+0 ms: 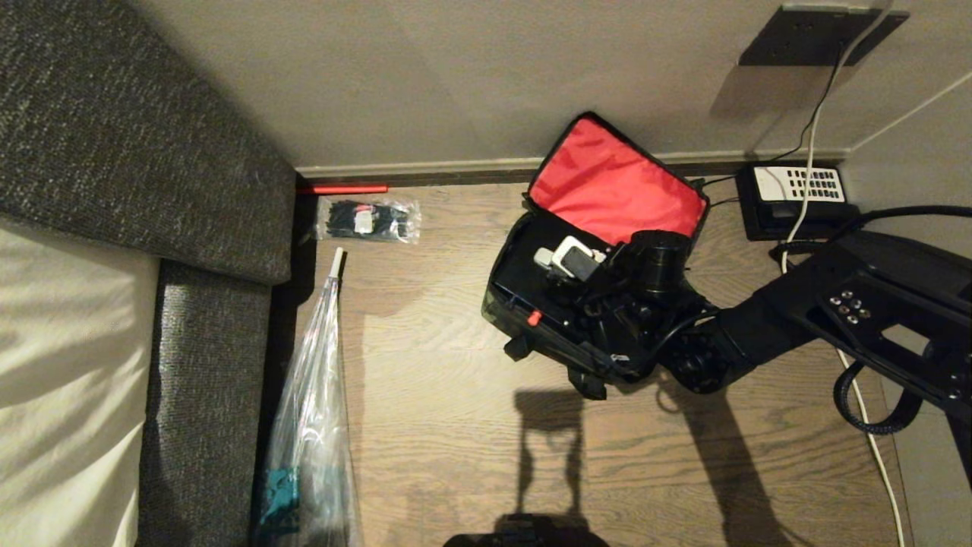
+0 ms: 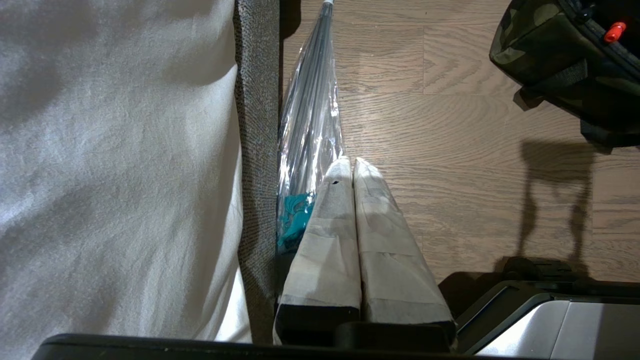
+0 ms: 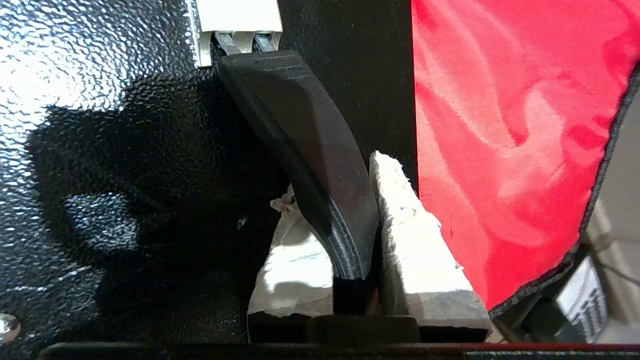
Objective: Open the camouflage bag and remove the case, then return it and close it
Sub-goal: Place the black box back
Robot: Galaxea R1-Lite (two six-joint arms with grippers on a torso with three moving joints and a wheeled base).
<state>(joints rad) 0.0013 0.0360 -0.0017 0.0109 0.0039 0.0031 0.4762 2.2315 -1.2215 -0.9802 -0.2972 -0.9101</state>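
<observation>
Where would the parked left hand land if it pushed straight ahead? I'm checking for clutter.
Probably the wooden floor, beside the clear plastic bag; the left hand points down there, depth unclear.

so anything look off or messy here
Nothing spilled or damaged. The bag lies open, red lid up, and the right gripper is shut on the case handle. A wrapped umbrella lies by the sofa.

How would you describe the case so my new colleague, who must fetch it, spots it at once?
By the wall stands the camouflage bag, its red-lined lid open. The case sits in it: flat, black and pebbled. Unlike the telephone nearby, it has a rigid handle, held by the right gripper.
</observation>
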